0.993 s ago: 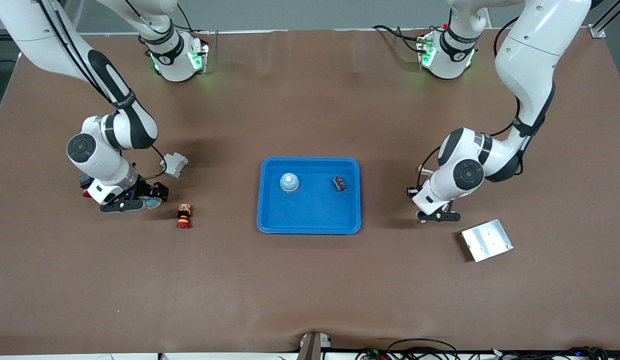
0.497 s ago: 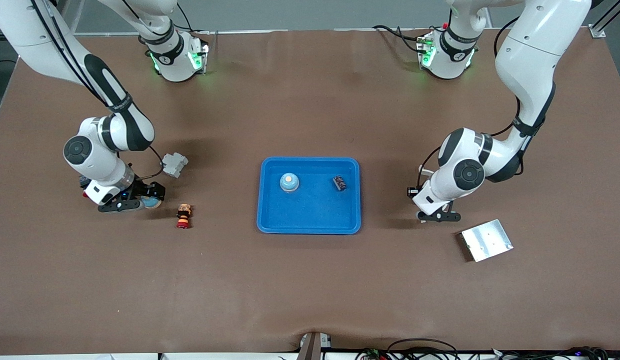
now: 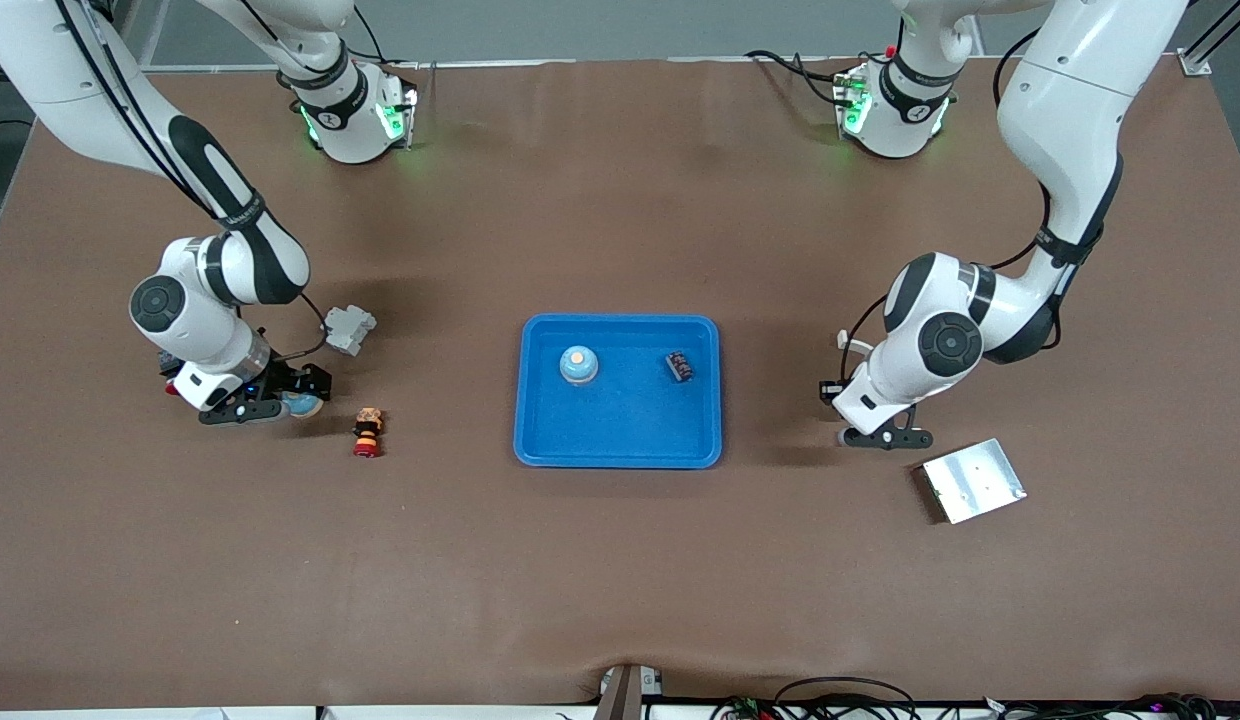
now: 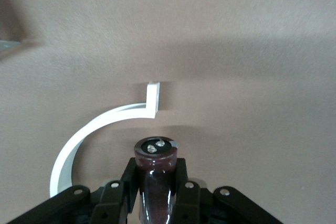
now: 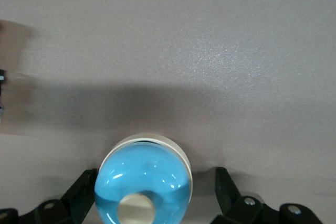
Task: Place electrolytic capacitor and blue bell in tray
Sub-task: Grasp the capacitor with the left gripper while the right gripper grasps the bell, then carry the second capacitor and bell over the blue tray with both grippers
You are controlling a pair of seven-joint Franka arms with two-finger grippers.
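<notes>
Reading the wrist views first. In the left wrist view, the left gripper [image 4: 156, 178] has its fingers [image 4: 181, 184] clamped on the electrolytic capacitor [image 4: 156, 153], a dark maroon can with a black end face and two metal terminals. A white curved strip [image 4: 94, 129] lies on the table [image 3: 620, 560] just past the fingertips, apart from the can. The front view shows neither the can nor the strip clearly.

In the right wrist view, the right gripper [image 5: 152, 182] has its fingers [image 5: 226, 192] spread wide with the blue bell [image 5: 144, 174] between them. One finger is at the bell's edge and there is a clear gap to the other, so no clamp. In the front view the bell is only a blue sliver beside the black fingers.

Only the front view shows the tray [image 3: 540, 440], mid-table and well apart from both sets of fingers. Inside it are a blue domed piece [image 3: 577, 365] with a pale top and a small dark part [image 3: 679, 366], apart from each other and both in the half toward the bases. The half nearer the front camera is bare.

Edges and room:
- Bare brown table runs from the left fingers to the tray rim.
- A silver plate [image 3: 972, 480] sits near the left fingers, not touching.
- A grey block [image 3: 349, 329] and a small red-and-orange stack [image 3: 367, 432] lie near the right fingers, between them and the tray.
</notes>
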